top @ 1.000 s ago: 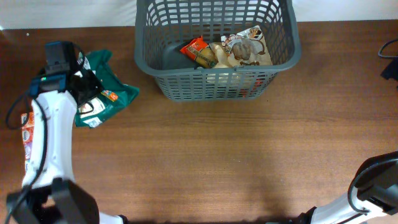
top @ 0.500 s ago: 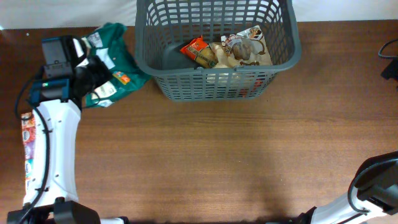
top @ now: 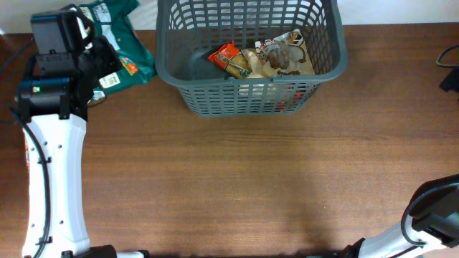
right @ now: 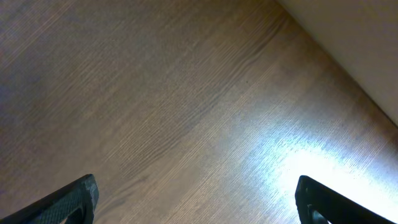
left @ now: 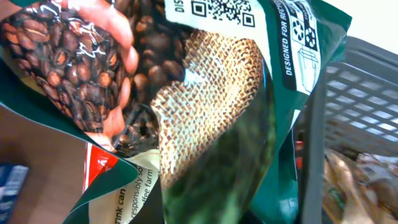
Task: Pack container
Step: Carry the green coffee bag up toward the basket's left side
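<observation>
Surface: brown wood-grain table, bearing every item except the lifted coffee bag
Task item: the container, a large dark grey rectangular plastic basket with lattice sides, stands at the far middle of the table; the left part of its floor is bare, the right part occupied
Load: glossy green foil coffee bag, printed with beans and burlap, just left of the container's left wall and not yet over the rim; the left wrist view shows it hanging close to the lens, with the lattice wall just beside it
Contents: red-orange crinkled snack packet and pale printed packet, side by side inside the container, touching
Grip, left: the left claw is clenched on the green foil coffee bag; the pinch spot is hidden by the bag itself
Grip, right: the right claw is released, jaws wide, empty, over bare table well apart from the container
Step judged: lifting the bag beside the container
Risk, snag: the sagging lower edge may catch the rim if carried too low, tipping the basket or dragging it
Risk, slip: slick foil may slide out of the pinch mid-carry
Risk, early release: letting go short of the rim drops the bag outside
</observation>
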You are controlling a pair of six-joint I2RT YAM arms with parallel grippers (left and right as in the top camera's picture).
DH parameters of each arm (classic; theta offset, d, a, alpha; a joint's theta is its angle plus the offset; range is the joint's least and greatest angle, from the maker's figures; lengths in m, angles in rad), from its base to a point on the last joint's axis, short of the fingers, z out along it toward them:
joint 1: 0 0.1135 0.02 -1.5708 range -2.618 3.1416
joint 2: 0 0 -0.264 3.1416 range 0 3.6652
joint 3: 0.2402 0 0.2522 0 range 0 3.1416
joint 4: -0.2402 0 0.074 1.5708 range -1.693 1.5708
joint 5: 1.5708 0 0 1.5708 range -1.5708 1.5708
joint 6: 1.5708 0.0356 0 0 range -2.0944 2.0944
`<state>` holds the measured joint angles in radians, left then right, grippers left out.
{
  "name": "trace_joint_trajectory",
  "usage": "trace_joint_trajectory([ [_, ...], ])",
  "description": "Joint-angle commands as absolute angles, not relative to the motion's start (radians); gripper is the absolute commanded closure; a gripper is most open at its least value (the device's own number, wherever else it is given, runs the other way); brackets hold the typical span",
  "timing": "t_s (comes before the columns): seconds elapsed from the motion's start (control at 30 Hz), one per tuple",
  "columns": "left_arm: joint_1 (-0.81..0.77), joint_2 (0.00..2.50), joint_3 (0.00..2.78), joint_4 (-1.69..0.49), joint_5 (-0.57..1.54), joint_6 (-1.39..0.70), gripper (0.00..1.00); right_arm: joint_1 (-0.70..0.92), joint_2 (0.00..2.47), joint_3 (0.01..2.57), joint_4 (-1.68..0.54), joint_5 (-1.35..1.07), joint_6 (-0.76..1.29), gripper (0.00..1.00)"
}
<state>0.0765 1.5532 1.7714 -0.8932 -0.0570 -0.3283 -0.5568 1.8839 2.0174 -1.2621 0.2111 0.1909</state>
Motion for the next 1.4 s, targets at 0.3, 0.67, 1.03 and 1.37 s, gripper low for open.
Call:
trace_joint_trajectory([
  [0.3,0.069,1.494,1.835,-0.953,-0.196,-0.294,0.98,-0.556,1.872,2.016,-1.259,0.210,0.199,0.01],
  [0.67,-0.041,1.494,1.872,-0.910,-0.208,-0.244,0.98,-0.556,1.872,2.016,-1.259,0.210,0.199,0.01],
  [1.03,-0.041,1.494,2.025,-1.036,-0.401,-0.203,0.98,-0.556,1.872,2.016,-1.259,0.210,0.199,0.01],
  [1.37,-0.041,1.488,2.037,-1.116,-0.468,-0.203,0.98,-0.556,1.872,2.016,-1.259,0.210,0.199,0.01],
])
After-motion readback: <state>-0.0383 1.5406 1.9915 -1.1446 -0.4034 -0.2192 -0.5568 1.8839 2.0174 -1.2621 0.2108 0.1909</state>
